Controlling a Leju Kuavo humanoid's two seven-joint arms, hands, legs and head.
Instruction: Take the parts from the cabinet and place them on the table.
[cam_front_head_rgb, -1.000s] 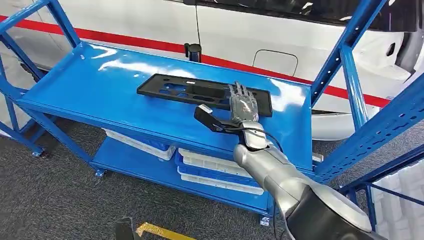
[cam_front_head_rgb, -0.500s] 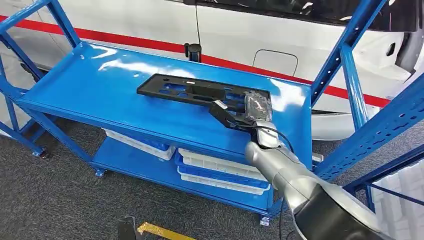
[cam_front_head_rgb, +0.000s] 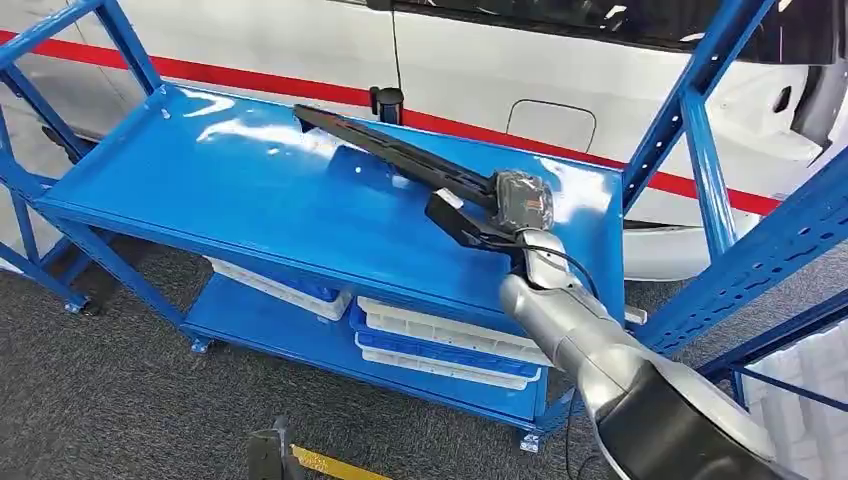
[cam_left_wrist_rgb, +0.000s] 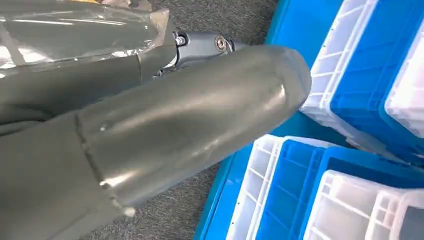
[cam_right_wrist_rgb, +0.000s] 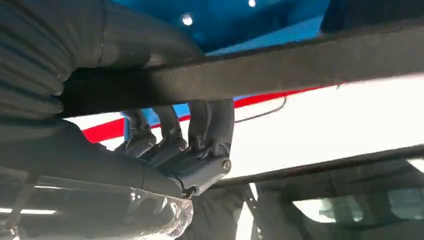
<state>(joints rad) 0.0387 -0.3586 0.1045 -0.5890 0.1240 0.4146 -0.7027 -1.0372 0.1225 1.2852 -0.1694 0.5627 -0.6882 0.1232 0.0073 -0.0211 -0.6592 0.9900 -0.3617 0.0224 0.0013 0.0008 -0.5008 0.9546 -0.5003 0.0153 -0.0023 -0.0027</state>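
Observation:
A long flat black plastic part (cam_front_head_rgb: 395, 153) is lifted edge-on above the blue cabinet shelf (cam_front_head_rgb: 230, 195). My right hand (cam_front_head_rgb: 505, 205) grips its near right end, the far end pointing to the back left over the shelf. In the right wrist view the dark fingers (cam_right_wrist_rgb: 200, 132) curl around the black part (cam_right_wrist_rgb: 280, 62), which runs across the picture. The left wrist view looks past a silver arm cover at blue and white bins on the lower shelf.
Blue upright posts (cam_front_head_rgb: 690, 110) stand to the right of the shelf. White and blue trays (cam_front_head_rgb: 440, 345) sit on the lower shelf. A white car body with a red stripe (cam_front_head_rgb: 250, 78) is behind the cabinet. Grey carpet lies to the left.
My right hand closed on the part's right end, then lifted and turned it from flat on the shelf to edge-on above it. The arm moved a little to the right.

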